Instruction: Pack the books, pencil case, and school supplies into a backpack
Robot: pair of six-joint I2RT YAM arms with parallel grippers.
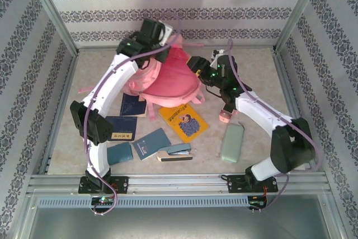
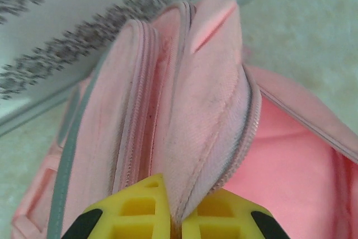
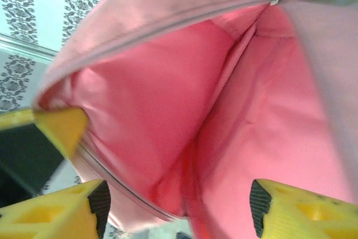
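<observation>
The backpack (image 1: 168, 79) sits at the far middle of the table (image 1: 251, 76) between the 2 arms. It is pale pink outside with ribbed zips, and its mouth gapes on a deeper pink lining. The left gripper (image 2: 176, 216) is clamped on a fold of its zipped edge. The right gripper (image 3: 179, 205) hangs at the mouth, jaws apart and holding nothing.

The left fingertips are buried in the fabric, and 1 navy book (image 1: 132, 104) is partly under the bag's near edge. The yellow book (image 1: 183, 121), stapler (image 1: 174, 151) and pencil case (image 1: 232, 142) lie nearer.

The tabletop is mottled beige — the walls (image 1: 168, 9) carry striped floral paper.
</observation>
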